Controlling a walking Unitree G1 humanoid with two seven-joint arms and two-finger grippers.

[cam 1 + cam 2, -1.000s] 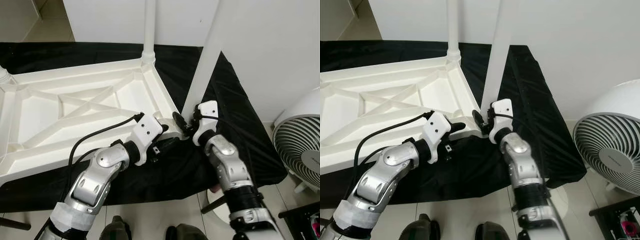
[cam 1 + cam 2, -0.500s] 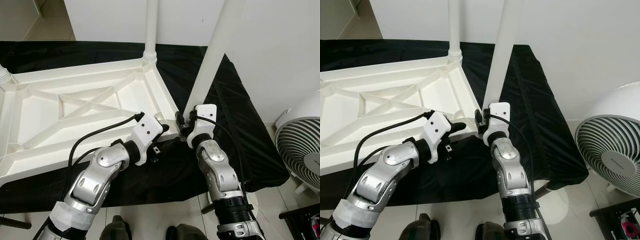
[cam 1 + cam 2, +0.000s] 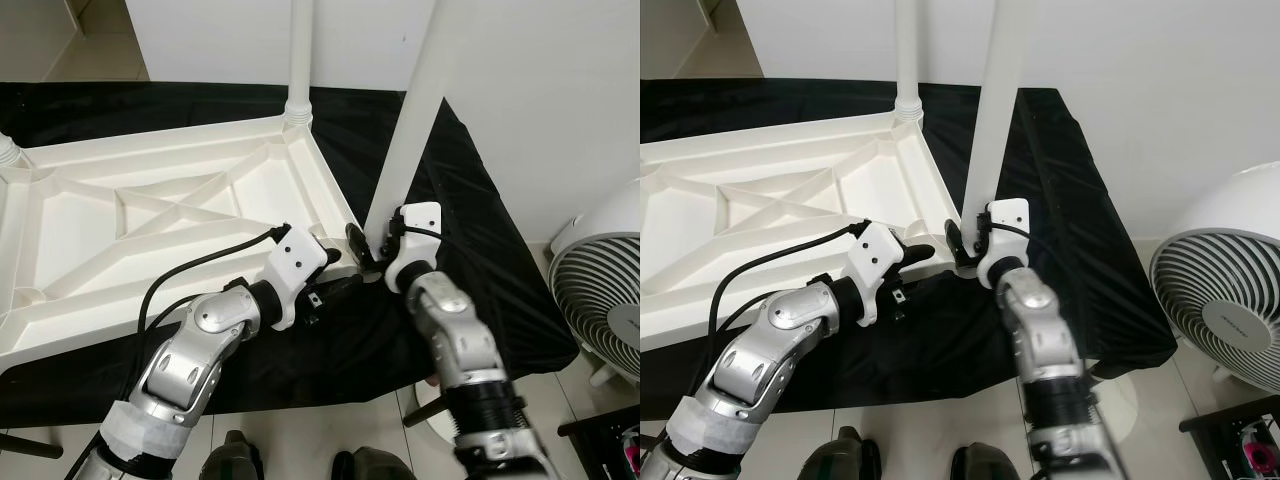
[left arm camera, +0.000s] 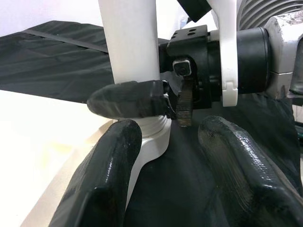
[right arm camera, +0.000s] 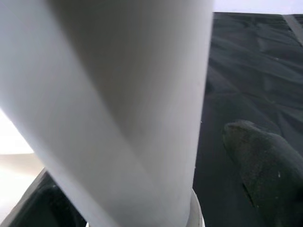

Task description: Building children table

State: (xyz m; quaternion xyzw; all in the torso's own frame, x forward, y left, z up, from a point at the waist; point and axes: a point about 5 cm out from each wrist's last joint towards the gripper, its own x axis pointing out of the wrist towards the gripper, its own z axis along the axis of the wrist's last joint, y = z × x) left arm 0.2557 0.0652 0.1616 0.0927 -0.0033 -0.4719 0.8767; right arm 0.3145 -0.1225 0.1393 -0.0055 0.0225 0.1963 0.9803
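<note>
Fan (image 3: 605, 300) nearby; right fingers (image 3: 358, 246) open around table leg (image 3: 405, 135) at tabletop (image 3: 150, 225) corner, left fingers (image 4: 109, 189) spread w/o grip.

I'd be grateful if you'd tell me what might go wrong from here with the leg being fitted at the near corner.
1. The tall white plastic table leg leans in its corner socket; it could cross-thread or pop out.
2. The right gripper is open around it near the base, so the long top may swing.
3. The left gripper rests at the upturned white plastic tabletop on loose black cloth, which could slide.
</note>
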